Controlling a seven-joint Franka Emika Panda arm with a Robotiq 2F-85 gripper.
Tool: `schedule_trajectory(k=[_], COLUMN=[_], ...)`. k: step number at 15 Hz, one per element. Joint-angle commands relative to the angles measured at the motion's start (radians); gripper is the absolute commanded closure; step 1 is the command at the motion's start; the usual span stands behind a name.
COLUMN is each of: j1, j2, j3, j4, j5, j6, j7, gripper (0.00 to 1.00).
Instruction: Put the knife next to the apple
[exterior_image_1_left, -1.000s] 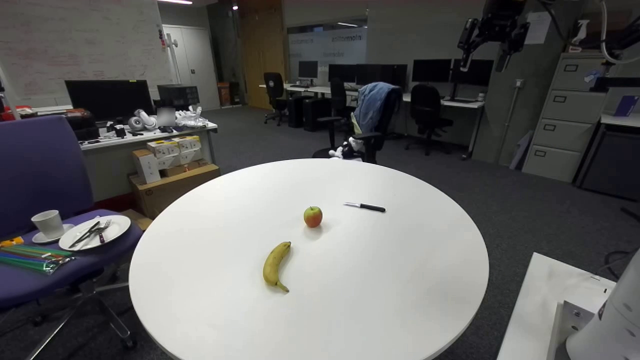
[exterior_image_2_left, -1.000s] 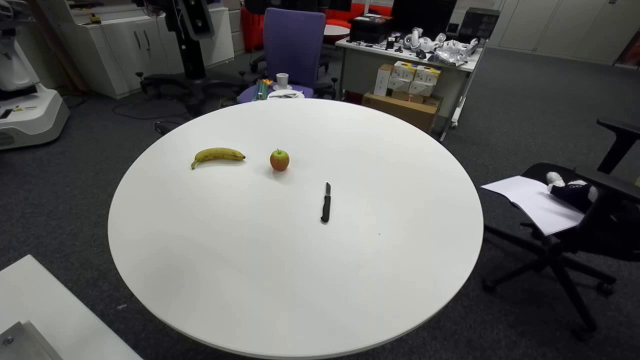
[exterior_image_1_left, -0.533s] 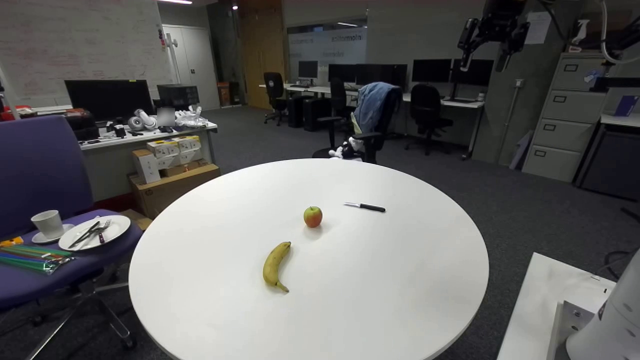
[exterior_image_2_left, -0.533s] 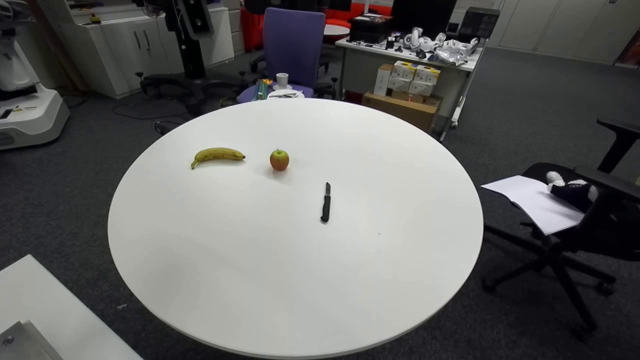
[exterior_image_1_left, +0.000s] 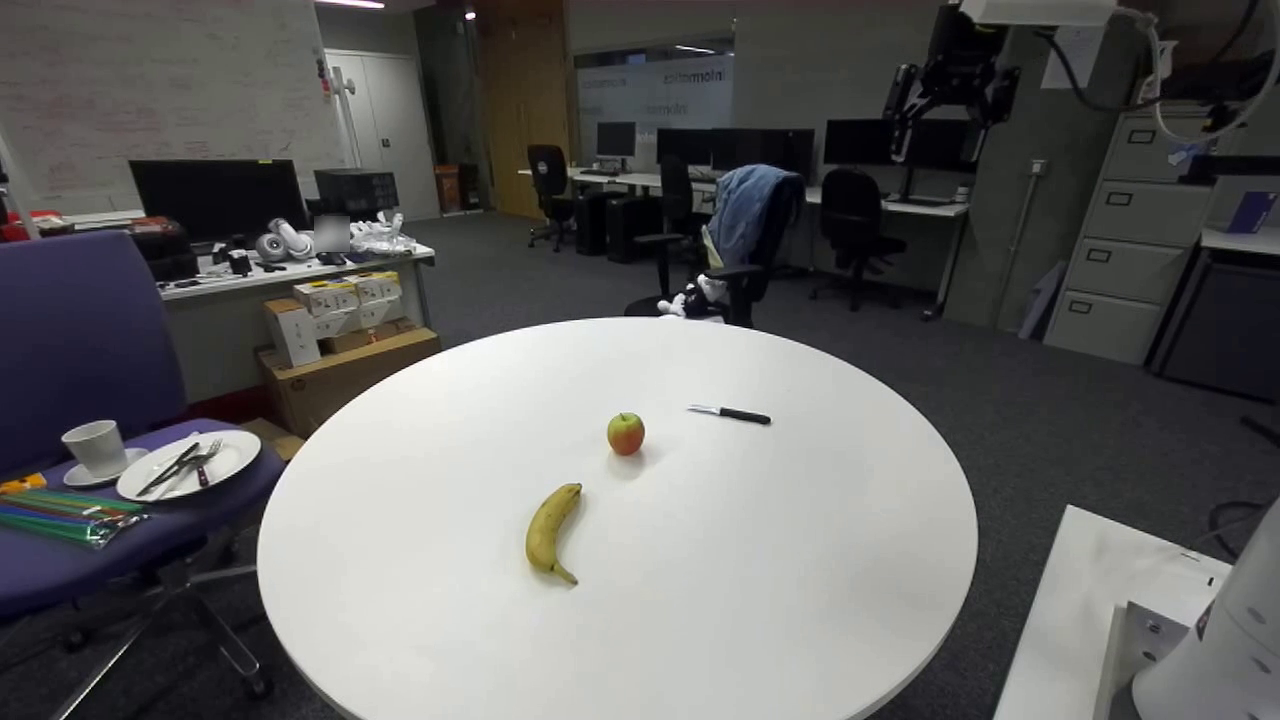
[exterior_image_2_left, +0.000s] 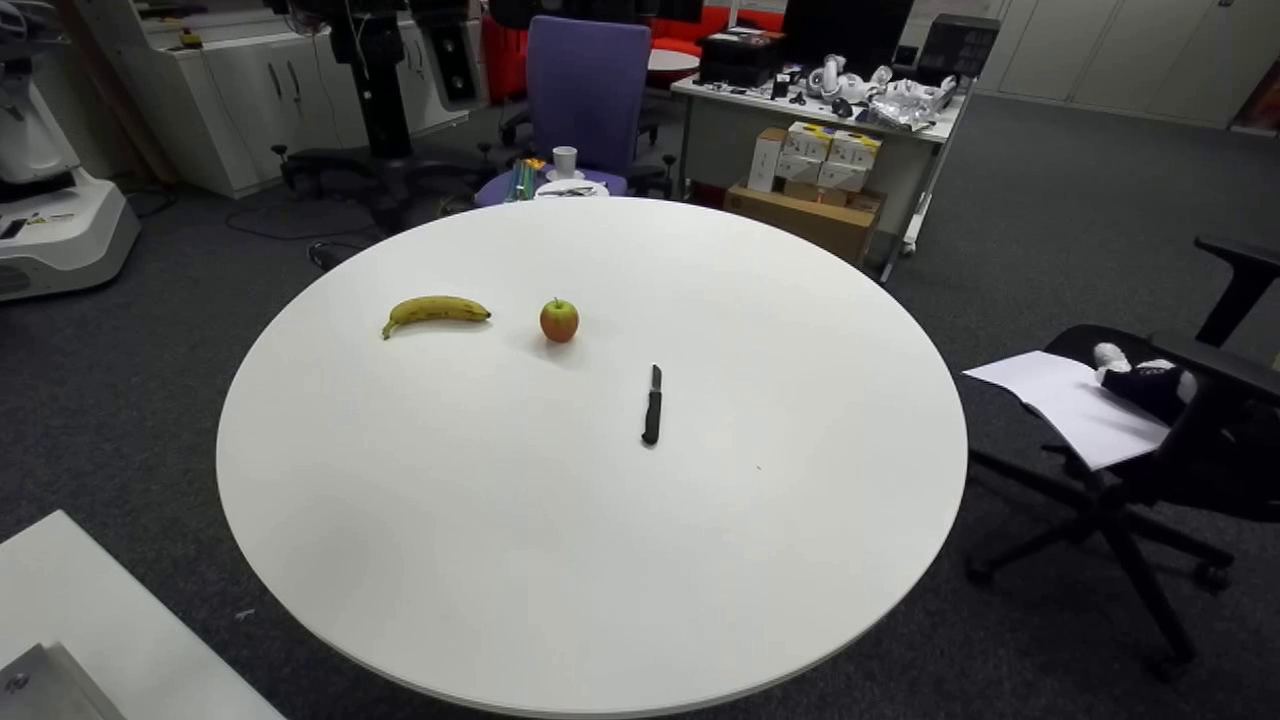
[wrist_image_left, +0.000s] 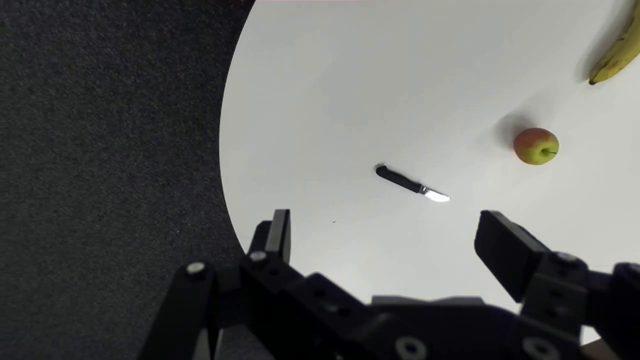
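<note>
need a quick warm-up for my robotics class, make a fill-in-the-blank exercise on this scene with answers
1. Of the blade and handle of the paring knife, the ____ lies nearer the apple.
2. The apple lies between the paring knife and the ____.
3. The gripper is ____, not shut.
4. The round table is coloured ____.

Missing words: blade; banana; open; white.

The black, angular jaws bear what seem pale, round screws (wrist_image_left: 195, 268).
</note>
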Motion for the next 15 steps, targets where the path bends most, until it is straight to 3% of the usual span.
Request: schedule_trajectory(k=[1, 4, 9, 14, 15], j1=[0.023, 0.043, 0.074, 0.071, 0.079], j2=[0.166, 0.27, 0.389, 0.429, 0.415], j3=[0.0, -0.007, -0.045, -0.074, -0.067], j4=[0.133, 0.201, 0.292, 0.305, 0.272], j5=[-0.024, -0.044, -0.016, 0.037, 0.012], j6=[0.027, 0.066, 0.018, -0.027, 0.016], j7=[0.052, 0.052, -0.2, -0.488, -0.394], gripper=[0.0, 0.0, 0.0, 0.0, 0.0])
